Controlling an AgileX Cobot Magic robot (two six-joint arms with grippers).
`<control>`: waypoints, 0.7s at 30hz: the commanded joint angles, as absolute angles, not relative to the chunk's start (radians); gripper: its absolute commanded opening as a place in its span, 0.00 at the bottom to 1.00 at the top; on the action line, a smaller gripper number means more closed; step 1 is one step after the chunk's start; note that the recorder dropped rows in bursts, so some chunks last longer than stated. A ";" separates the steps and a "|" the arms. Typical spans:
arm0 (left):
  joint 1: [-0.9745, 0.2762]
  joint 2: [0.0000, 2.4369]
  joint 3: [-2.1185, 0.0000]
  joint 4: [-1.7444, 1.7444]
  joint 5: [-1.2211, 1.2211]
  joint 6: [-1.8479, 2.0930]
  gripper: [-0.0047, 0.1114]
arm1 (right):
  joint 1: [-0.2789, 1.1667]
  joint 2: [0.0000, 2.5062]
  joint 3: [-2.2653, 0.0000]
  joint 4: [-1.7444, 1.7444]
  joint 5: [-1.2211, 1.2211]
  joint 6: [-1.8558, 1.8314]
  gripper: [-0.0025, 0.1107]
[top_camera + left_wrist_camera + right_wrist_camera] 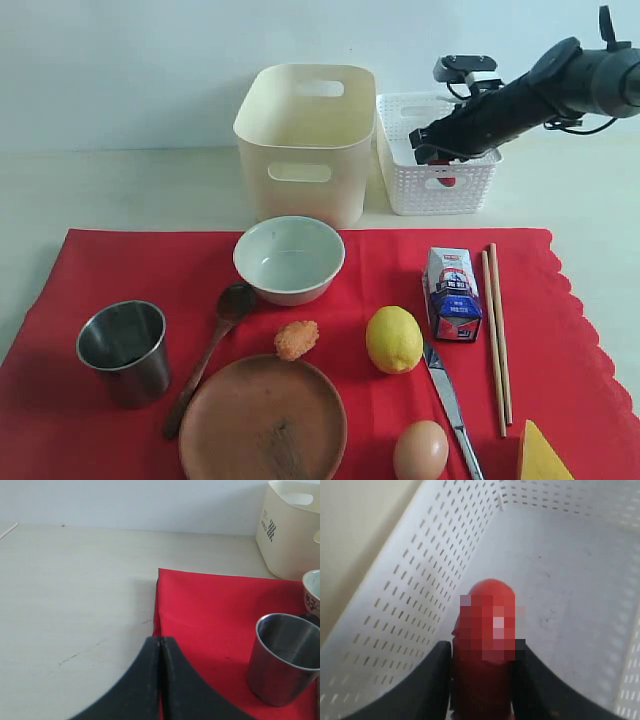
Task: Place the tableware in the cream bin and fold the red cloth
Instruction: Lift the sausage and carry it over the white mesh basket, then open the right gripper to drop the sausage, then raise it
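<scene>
Tableware: bowl (289,258), cup (123,348), spoon (210,355) and plate (263,420) all sit on the cloth (380,270), none in the cream bin (303,140) just behind the bowl. The cloth lies flat and unfolded on the surface (120,190).

Arms: left end effector (160,680) fully closed, empty, at the cloth's edge near the cup. The right end effector (482,655) is part open, clamped on a rounded red item (487,610) over the floor of the white basket (435,190) beside the bin.

Robot lab tabletop: plain pale wall (120,70), cream-white surface (110,190), black jointed robot arm (520,95) upper right, props staged on bright red fabric cloth (385,275).
</scene>
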State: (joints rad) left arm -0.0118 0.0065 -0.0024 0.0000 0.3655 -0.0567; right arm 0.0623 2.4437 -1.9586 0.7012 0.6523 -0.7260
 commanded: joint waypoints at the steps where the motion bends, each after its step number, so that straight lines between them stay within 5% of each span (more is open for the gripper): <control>1: -0.011 0.000 0.000 -0.006 0.354 -0.061 0.04 | 0.058 2.439 -1.971 0.698 0.634 -0.738 0.14; 14: -0.011 0.000 0.000 -0.006 0.354 -0.061 0.04 | 0.058 2.385 -1.971 0.565 0.641 -0.602 0.49; 21: -0.011 0.000 0.000 -0.006 0.354 -0.061 0.04 | 0.058 2.299 -1.971 0.353 0.755 -0.409 0.52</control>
State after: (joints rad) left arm -0.0118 0.0065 -0.0024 0.0000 0.3655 -0.0567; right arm 0.0623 2.3393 -1.9586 0.4208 0.6969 -0.4751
